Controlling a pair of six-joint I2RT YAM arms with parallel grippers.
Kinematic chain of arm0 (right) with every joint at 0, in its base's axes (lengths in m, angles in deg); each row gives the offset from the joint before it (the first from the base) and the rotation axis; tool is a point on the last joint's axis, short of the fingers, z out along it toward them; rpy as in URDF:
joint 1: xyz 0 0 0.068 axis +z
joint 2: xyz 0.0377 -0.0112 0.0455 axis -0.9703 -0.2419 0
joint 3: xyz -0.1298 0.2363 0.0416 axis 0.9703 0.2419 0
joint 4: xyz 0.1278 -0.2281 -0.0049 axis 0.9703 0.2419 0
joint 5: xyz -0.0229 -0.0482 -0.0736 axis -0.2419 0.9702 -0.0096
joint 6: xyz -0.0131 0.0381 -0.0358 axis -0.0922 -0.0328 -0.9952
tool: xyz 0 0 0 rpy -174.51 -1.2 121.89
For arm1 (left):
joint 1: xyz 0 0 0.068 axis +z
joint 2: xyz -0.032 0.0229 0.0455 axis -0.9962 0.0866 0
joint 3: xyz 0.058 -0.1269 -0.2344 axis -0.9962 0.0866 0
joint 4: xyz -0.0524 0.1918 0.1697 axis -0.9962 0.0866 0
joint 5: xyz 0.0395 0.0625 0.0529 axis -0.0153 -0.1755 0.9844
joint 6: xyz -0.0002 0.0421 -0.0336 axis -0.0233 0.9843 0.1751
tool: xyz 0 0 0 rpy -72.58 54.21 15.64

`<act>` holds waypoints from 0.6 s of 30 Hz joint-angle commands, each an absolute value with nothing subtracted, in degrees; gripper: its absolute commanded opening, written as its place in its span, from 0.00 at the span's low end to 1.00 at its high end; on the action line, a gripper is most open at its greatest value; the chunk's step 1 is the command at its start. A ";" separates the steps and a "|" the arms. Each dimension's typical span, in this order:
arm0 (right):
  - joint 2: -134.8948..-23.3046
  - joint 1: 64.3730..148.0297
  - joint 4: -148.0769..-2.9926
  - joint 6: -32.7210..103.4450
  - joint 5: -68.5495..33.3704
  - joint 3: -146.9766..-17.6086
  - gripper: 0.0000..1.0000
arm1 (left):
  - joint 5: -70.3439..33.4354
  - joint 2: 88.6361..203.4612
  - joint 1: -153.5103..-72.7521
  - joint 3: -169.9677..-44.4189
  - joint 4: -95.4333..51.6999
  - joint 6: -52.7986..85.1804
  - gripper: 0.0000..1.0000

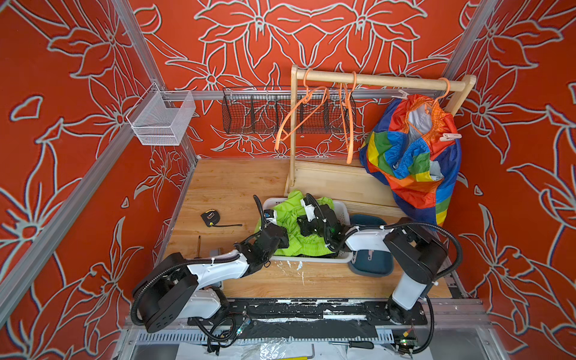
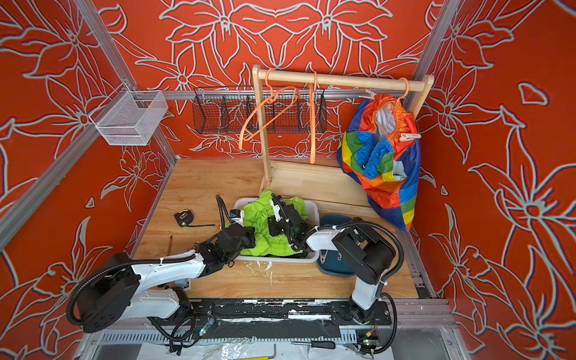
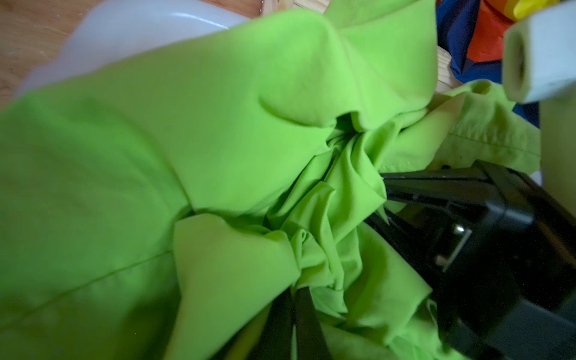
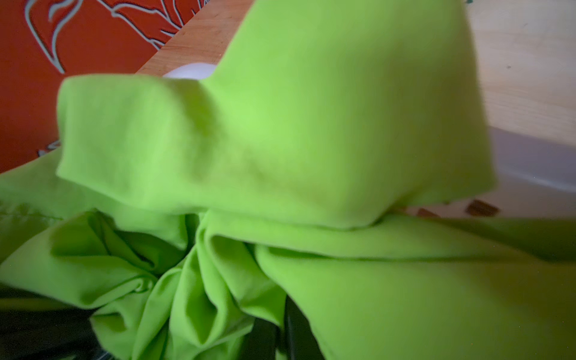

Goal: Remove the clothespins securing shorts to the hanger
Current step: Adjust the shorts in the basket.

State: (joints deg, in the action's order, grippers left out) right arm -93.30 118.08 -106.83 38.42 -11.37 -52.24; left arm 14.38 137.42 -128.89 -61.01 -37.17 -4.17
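Down at the basket (image 1: 311, 259), both grippers are busying themselves in the green shorts (image 1: 288, 215). The left gripper (image 3: 293, 308) is pinching a bunch of that cloth with its jaws pressed together. The right gripper (image 4: 282, 324) is doing likewise, its jaws all but meeting on folds that are gathering toward them. No pin is showing in this heap in any view.

Up at the far right end of the rail (image 1: 389, 81), the rainbow shorts (image 1: 411, 162) are hanging from an orange hanger (image 1: 444, 90). A pale pink pin (image 1: 450, 136) is clamping their waistband to it. That pin is lying roughly level, its long axis running sideways and its free end pointing out toward the right wall (image 1: 514, 156).

From both sets of jaws it is sitting well apart: higher, farther back and off to the right. The right gripper is the nearer one; the left would be reaching across the basket. The coming move is calling for the right gripper to be staying down at the basket and closing further on the cloth.
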 commanded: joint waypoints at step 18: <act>-73.99 117.13 -92.41 31.81 -10.44 -48.75 0.41 | 19.64 138.36 -128.36 -65.98 -28.32 -2.35 0.00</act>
